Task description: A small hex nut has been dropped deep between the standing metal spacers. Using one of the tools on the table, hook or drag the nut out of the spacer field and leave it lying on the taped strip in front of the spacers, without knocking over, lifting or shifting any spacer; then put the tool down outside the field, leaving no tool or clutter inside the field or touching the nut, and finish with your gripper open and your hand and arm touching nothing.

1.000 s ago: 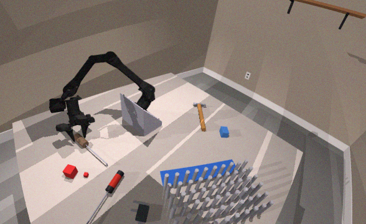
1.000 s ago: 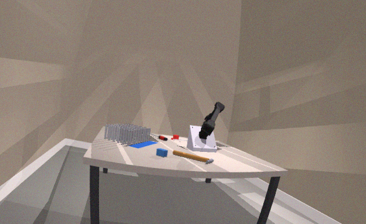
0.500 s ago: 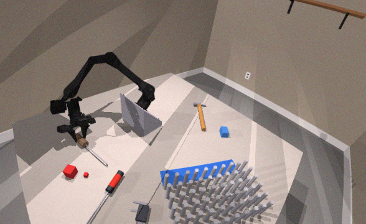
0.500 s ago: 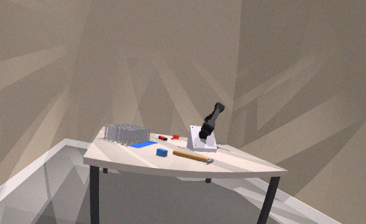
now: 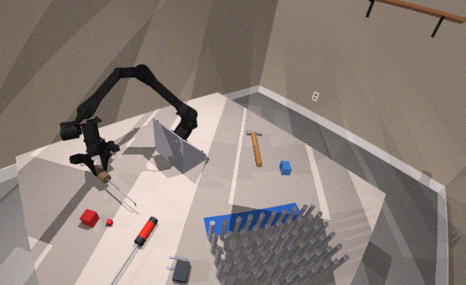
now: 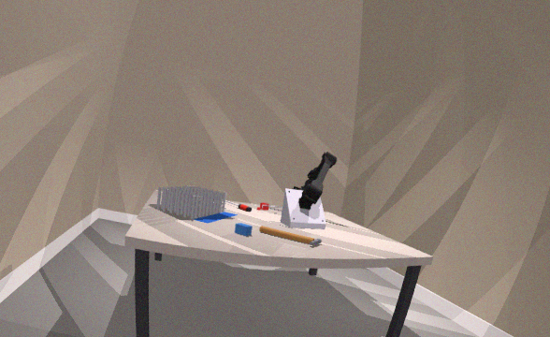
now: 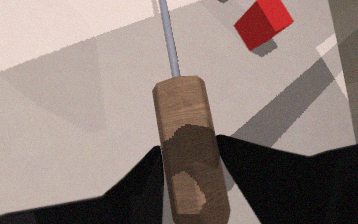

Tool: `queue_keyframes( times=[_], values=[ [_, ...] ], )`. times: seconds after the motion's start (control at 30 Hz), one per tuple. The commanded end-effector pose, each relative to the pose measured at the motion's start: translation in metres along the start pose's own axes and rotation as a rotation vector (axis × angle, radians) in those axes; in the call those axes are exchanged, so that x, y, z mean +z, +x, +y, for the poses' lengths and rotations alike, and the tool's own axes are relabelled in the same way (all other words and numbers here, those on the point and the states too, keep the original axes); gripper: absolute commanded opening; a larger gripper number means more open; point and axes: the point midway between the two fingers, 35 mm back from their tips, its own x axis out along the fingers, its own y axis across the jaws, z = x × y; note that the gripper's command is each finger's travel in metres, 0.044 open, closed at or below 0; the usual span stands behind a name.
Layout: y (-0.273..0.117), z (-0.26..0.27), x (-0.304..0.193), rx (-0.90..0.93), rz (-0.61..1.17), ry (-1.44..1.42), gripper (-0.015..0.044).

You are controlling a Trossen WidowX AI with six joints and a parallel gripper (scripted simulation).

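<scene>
My gripper (image 5: 101,170) (image 7: 188,146) is shut on the brown wooden handle of a hook tool (image 5: 105,176) (image 7: 182,102). The tool's thin metal shaft points away from the fingers, with a small bent tip in the top view. The tool is at or just above the table; I cannot tell which. The standing metal spacers (image 5: 211,231) (image 6: 191,202) form a dense field, upright. The blue taped strip (image 5: 231,217) (image 6: 216,217) lies along their front edge. The nut cannot be made out among the spacers.
A red-handled tool (image 5: 147,229) (image 6: 244,208), a larger red cube (image 5: 89,218) (image 7: 265,25) and a small red cube (image 5: 109,222) lie near the hook. A dark two-pronged block (image 5: 181,271) is beside the spacers. A hammer (image 5: 257,150) (image 6: 286,234) and blue block (image 5: 285,168) (image 6: 243,229) lie across the table.
</scene>
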Motion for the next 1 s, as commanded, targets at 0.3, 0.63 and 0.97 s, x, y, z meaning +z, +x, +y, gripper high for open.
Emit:
queue_keyframes(
  times=[0.3,0.63,0.97],
  values=[
    [-0.105,-0.034,0.047,-0.024,0.001,0.002,0.0000],
    [-0.126,-0.037,0.064,-0.025,0.006,0.005,0.0000],
    [-0.145,-0.045,0.130,-0.045,0.082,0.063,0.0000]
  ],
)
